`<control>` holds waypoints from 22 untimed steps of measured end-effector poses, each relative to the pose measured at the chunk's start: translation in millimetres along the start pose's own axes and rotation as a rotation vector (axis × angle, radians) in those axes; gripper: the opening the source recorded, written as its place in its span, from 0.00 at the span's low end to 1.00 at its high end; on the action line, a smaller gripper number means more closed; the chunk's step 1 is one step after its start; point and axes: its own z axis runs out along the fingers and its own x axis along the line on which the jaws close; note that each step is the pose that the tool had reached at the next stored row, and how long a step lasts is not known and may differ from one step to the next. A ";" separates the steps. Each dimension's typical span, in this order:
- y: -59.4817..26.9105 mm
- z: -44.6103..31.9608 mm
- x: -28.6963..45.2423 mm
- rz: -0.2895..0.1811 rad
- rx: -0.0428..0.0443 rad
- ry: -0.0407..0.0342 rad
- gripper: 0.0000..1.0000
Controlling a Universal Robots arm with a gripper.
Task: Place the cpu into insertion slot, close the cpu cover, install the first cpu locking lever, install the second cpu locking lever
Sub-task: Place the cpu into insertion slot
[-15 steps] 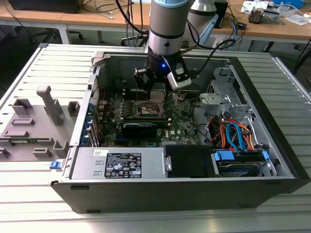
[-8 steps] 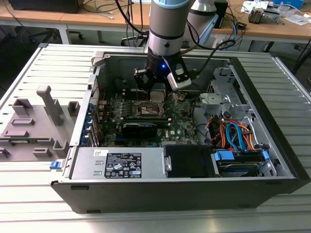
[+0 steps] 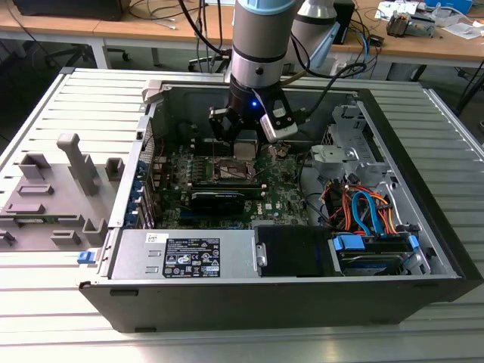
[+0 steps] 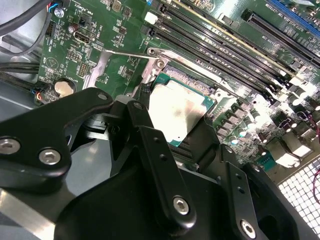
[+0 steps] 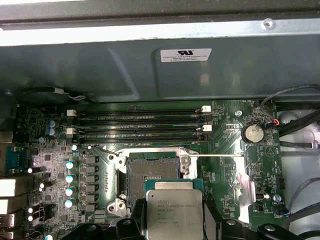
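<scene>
I log the open grey metal computer case (image 3: 302, 310), its green circuit board (image 5: 225, 130) exposed. The arm's black gripper (image 3: 246, 140) hangs inside. The square, dark-centred, silver-rimmed insertion slot (image 5: 152, 172) lies empty. The small square silver-topped cpu (image 5: 174, 207) is pinched between the jaws, near the slot and unseated. I judge placement is in hand; it calls for square alignment and a level descent.

We saw the cpu (image 5: 173, 209) silvery-grey on top with a green border, and the gripper (image 3: 245, 140) black. The motherboard (image 5: 225, 130) was green, its insertion slot (image 5: 152, 172) dark-centred with a silver rim. In the exterior view, at four o'clock from the board, cables (image 3: 361, 210) were orange and blue.
</scene>
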 end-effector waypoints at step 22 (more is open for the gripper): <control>0.0 0.1 0.0 0.037 -0.0006 -0.0033 0.55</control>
